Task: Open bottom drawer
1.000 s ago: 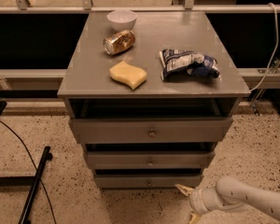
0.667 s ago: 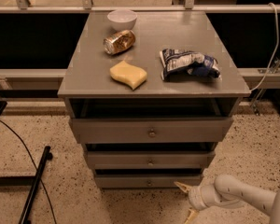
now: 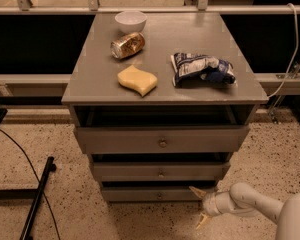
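Since the earlier frame the gripper has crept a little toward the cabinet; nothing else has changed place. It hangs low, at the right end of the bottom drawer, close to that front's right corner. Its two pale fingers stand wide apart, one above the other, and hold nothing.

The bottom drawer is the lowest and slimmest of three grey fronts, and it looks shut, set back under the middle one. Its small round knob sits at the middle of the front, to the left of the gripper.

I judge the drawer to be stiff painted wood, not fragile, light to pull if it is empty. The knob is the only good place to take hold. It is small and smooth, so the fingers may slip off unless they close squarely around it before pulling straight out.
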Robot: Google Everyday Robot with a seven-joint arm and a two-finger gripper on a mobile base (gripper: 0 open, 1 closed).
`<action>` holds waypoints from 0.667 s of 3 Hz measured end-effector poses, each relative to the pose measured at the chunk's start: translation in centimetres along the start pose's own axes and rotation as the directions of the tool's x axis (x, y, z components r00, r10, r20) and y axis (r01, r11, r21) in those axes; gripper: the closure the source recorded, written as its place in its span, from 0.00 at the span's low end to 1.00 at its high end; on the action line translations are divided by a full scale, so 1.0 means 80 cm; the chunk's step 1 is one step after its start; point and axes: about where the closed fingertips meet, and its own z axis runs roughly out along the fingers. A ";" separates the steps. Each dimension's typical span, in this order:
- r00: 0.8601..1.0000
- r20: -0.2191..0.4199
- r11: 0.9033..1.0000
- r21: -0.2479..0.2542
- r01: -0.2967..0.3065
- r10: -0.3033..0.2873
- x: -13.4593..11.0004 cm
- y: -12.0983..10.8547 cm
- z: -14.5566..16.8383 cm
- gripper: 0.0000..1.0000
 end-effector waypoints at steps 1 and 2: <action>1.000 -0.006 0.999 0.035 -0.016 0.016 0.025 -0.019 0.013 0.00; 1.000 -0.016 0.998 0.057 -0.021 0.022 0.041 -0.043 0.024 0.00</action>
